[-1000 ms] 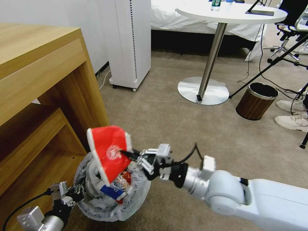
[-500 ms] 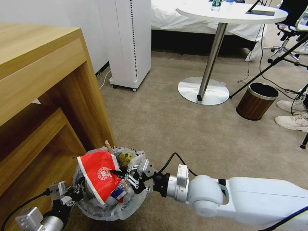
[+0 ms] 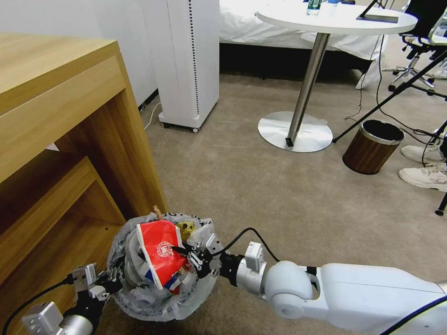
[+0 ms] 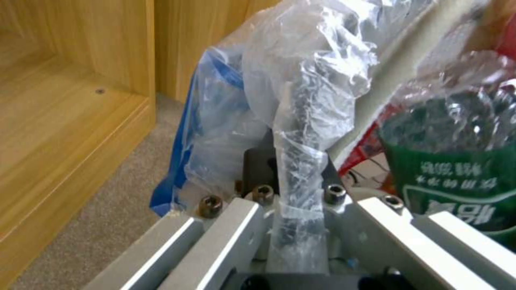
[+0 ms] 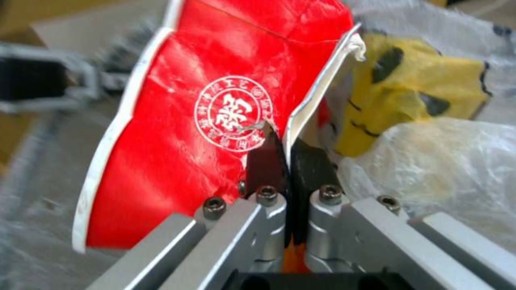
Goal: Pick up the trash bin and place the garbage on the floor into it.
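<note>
The trash bin point(image 3: 139, 304), lined with a crinkly white bag, sits low beside the wooden shelf unit and is stuffed with litter. My left gripper point(image 3: 108, 279) is shut on the bin's left rim; in the left wrist view its fingers point(image 4: 258, 169) pinch the bag-covered rim point(image 4: 301, 121) beside a green-labelled bottle point(image 4: 457, 173). My right gripper point(image 3: 181, 251) is shut on the edge of a flattened red-white paper cup point(image 3: 158, 249), which rests among the litter in the bin. The right wrist view shows that gripper point(image 5: 285, 149) clamped on the cup point(image 5: 193, 121) next to a yellow wrapper point(image 5: 414, 84).
A wooden shelf unit point(image 3: 60, 135) stands tight against the bin's left. Farther off are a white appliance on casters point(image 3: 188, 60), a round table's base point(image 3: 294, 131), a brown wood-grain bin point(image 3: 371, 146), tripod legs and a person's shoes point(image 3: 426, 176). Carpet lies open in the middle.
My right gripper has come down and toward me with the red cup, from above the bin to among the litter inside it. The left gripper and bin have held still.
</note>
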